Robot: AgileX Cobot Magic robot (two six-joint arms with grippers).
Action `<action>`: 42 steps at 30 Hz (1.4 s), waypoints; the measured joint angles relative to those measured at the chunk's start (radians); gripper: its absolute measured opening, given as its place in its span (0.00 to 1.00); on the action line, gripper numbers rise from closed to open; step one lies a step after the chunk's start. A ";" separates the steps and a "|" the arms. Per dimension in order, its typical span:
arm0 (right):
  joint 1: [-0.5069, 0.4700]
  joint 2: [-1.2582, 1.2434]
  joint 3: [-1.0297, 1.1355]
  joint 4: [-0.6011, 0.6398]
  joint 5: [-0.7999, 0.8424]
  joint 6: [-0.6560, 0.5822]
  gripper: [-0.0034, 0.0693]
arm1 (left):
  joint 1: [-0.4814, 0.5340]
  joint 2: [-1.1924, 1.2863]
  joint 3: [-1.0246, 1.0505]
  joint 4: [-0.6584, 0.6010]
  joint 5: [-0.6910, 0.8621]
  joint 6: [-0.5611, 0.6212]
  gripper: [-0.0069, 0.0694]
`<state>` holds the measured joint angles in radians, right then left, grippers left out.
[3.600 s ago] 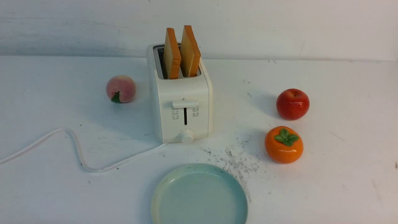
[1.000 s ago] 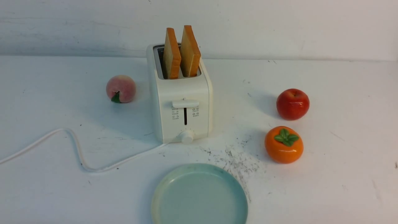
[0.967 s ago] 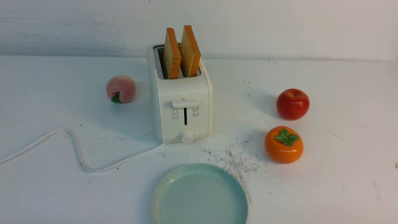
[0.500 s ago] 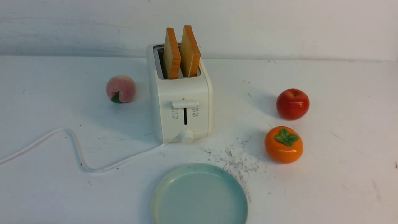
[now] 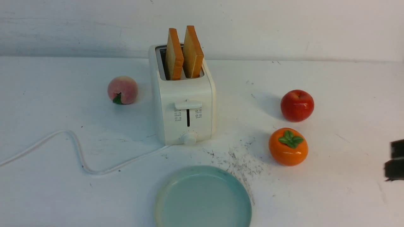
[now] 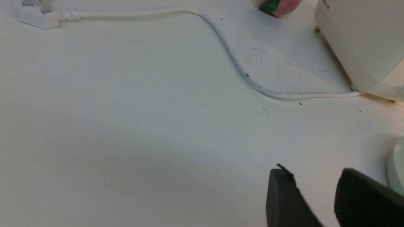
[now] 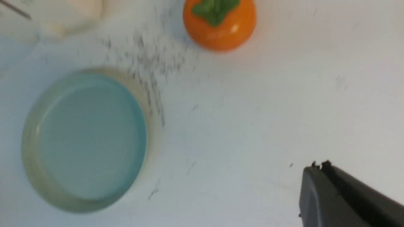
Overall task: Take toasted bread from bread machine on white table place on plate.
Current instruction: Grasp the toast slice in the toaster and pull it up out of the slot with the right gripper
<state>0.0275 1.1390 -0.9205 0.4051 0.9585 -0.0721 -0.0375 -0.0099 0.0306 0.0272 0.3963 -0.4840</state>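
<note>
Two slices of toasted bread (image 5: 174, 55) (image 5: 193, 53) stand upright in the slots of the white bread machine (image 5: 184, 104) at the middle of the white table (image 5: 347, 94). The pale blue-green plate (image 5: 159, 197) lies empty in front of it. At the front view's right edge my right gripper (image 5: 394, 160) hovers beside the persimmon, far from the bread. In the right wrist view that gripper (image 7: 318, 165) is shut on nothing. My left gripper (image 6: 313, 170) is open and empty, held above bare table on the near side of the cord.
A peach (image 5: 122, 90) sits left of the bread machine. A red apple (image 5: 297, 105) and an orange persimmon (image 5: 288, 146) sit to its right. The white cord (image 5: 75, 148) snakes across the left side to a plug (image 6: 36, 15).
My right gripper has come into the front view at its right edge. The bread, bread machine, plate and fruit have not moved.
</note>
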 joint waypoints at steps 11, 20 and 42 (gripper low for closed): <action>0.220 0.619 -0.633 0.254 0.199 -0.259 0.04 | 0.000 0.000 0.000 0.000 -0.002 0.000 0.40; 0.376 0.946 -1.290 -0.002 0.259 -0.054 0.07 | 0.000 0.000 0.000 0.000 -0.002 0.000 0.40; 0.427 1.155 -1.579 -0.097 0.059 -0.012 0.54 | 0.000 0.000 0.000 0.000 -0.002 0.000 0.40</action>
<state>0.4543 2.2936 -2.4995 0.3080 1.0177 -0.0845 -0.0375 -0.0099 0.0306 0.0272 0.3944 -0.4840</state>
